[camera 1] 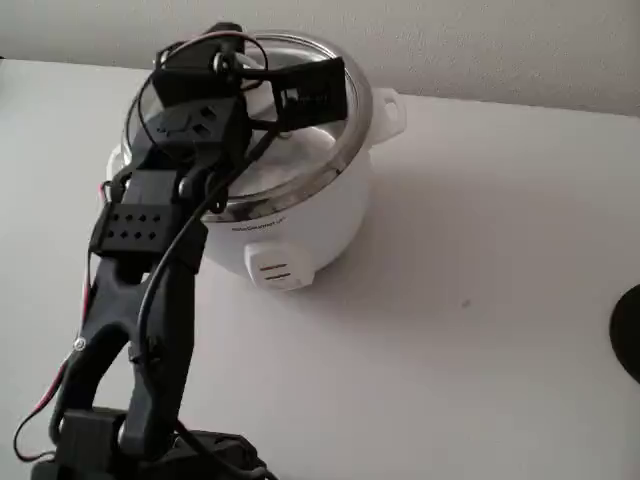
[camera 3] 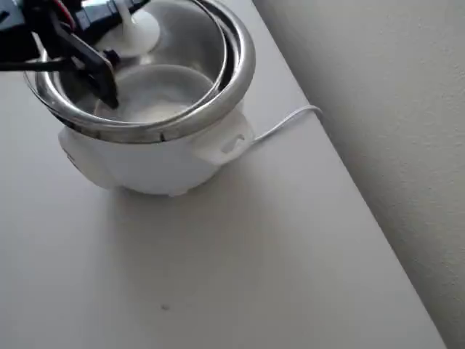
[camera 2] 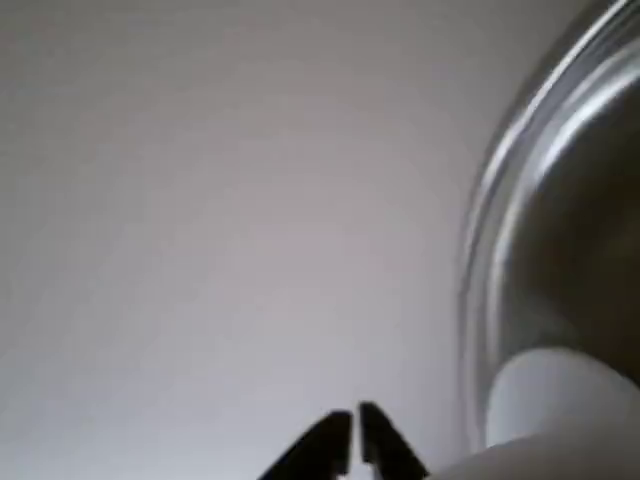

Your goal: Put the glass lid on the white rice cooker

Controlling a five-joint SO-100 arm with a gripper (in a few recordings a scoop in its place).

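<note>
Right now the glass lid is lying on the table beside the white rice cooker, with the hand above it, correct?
Not quite. The glass lid is not on the table. The fixed view shows it tilted on top of the white rice cooker. The hand is above it, as you said.

A plain indoor room, most likely a home or a small test corner, though which one cannot be told. A smooth pale grey-white table (camera 1: 480, 300) stands against a rough-plastered white wall (camera 3: 378, 109), seen along the top of the fixed view and at the right of the overhead view. A squat round white plastic rice cooker (camera 1: 300, 225), its thin white power cord (camera 3: 283, 123) trailing toward the wall, gives a domestic touch.
</note>
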